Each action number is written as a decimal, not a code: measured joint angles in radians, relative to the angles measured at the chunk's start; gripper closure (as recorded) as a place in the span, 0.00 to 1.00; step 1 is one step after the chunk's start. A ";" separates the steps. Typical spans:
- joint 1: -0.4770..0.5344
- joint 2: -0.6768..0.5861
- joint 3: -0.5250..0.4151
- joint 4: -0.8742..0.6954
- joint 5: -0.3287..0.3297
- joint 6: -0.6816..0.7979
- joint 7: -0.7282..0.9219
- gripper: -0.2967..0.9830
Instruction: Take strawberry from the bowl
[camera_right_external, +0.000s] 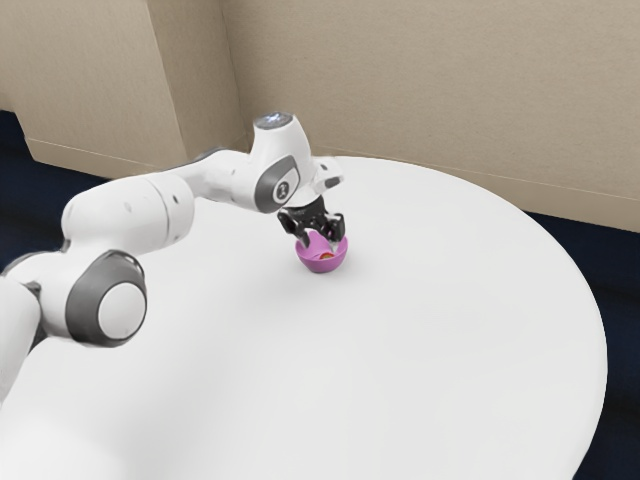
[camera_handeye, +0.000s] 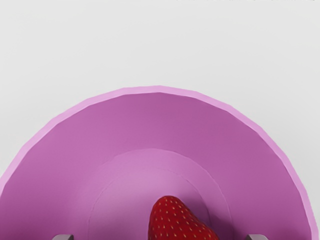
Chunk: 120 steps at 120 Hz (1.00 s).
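My gripper (camera_right_external: 321, 243) is open at the pink bowl (camera_right_external: 322, 266), its two fingertips apart and down at the bowl's opening. Inside the bowl a bit of the red strawberry (camera_right_external: 326, 257) shows below the fingers. In the wrist view the strawberry (camera_handeye: 175, 222) lies on the floor of the bowl (camera_handeye: 155, 120), its narrow end visible and the rest cut off. The tips of the gripper (camera_handeye: 160, 237) stand wide apart on either side of the strawberry, not touching it.
The bowl stands on a round white table (camera_right_external: 440, 330), whose curved edge runs along the exterior view's right. Beyond the table is a beige wall (camera_right_external: 420, 90). The arm reaches over the table from the exterior view's left.
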<state>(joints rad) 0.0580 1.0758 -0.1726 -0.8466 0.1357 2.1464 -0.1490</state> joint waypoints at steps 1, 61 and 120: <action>0.000 0.002 0.000 0.001 0.000 0.002 0.000 0.44; 0.002 0.047 0.003 0.020 0.012 0.088 0.008 0.55; 0.002 0.041 -0.004 0.015 0.037 0.031 0.012 0.60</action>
<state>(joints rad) 0.0598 1.1164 -0.1763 -0.8320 0.1732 2.1770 -0.1372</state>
